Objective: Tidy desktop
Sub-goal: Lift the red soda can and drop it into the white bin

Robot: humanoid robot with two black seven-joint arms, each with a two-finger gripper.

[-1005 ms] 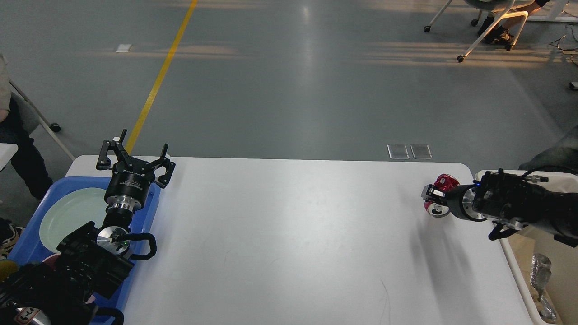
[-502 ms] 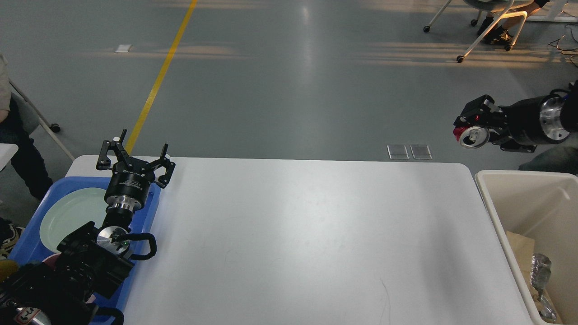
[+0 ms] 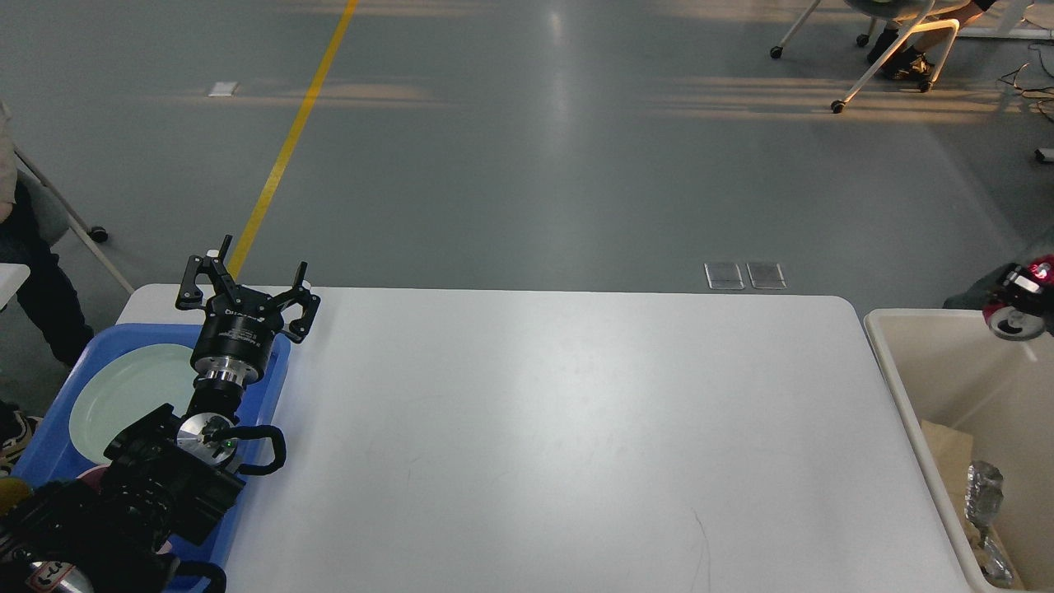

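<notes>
Large white rectangular bench (image 3: pixel 527 445) fills centre, long axis running 9 to 3 o'clock. Left pincer (image 3: pixel 247 290) wide open, empty, above blue plastic tray (image 3: pixel 49 445). Right pincer (image 3: pixel 1021 301) at 3 o'clock edge: grip unclear.

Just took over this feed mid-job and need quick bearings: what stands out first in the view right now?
The big white desktop fills the middle of the view. At its left end, the left tool hangs open above a blue tray holding a pale green plate. At the right edge, a red can shows above the beige bin, though what grips it is mostly out of view.
</notes>
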